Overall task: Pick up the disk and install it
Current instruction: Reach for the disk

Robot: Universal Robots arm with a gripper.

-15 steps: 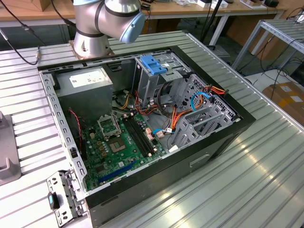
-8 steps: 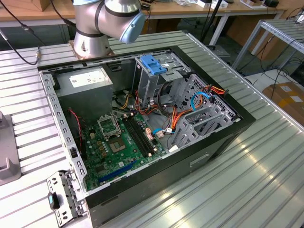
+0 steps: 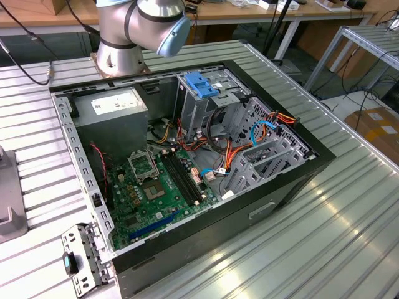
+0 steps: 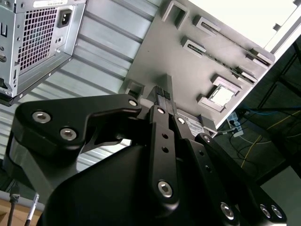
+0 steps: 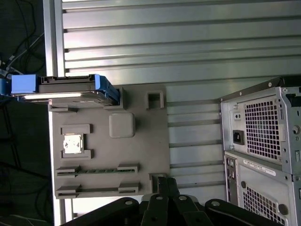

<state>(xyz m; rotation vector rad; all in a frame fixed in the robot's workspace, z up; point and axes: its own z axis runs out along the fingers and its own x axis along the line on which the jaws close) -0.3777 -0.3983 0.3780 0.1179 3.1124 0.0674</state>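
The disk [image 5: 70, 89], a silver-grey drive in a bright blue frame, stands on its edge in a slot at one end of a grey holder plate [image 5: 141, 136] in the first wrist view. My gripper [image 5: 163, 186] hovers over the opposite edge of that plate, well apart from the disk, its black fingers shut with nothing between them. In the second wrist view the gripper [image 4: 162, 94] points at the same plate [image 4: 155, 56]. In the exterior view the open computer case [image 3: 187, 156] lies on the ribbed table, with a grey drive cage [image 3: 262, 156] inside.
A small square chip [image 5: 74, 143] sits in a pocket of the plate. The rear of the computer case [image 5: 263, 150] stands beside the plate on the ribbed metal table [image 5: 188, 47]. A blue bracket [image 3: 202, 84] tops the tall cage. The arm's base [image 3: 121, 37] stands behind the case.
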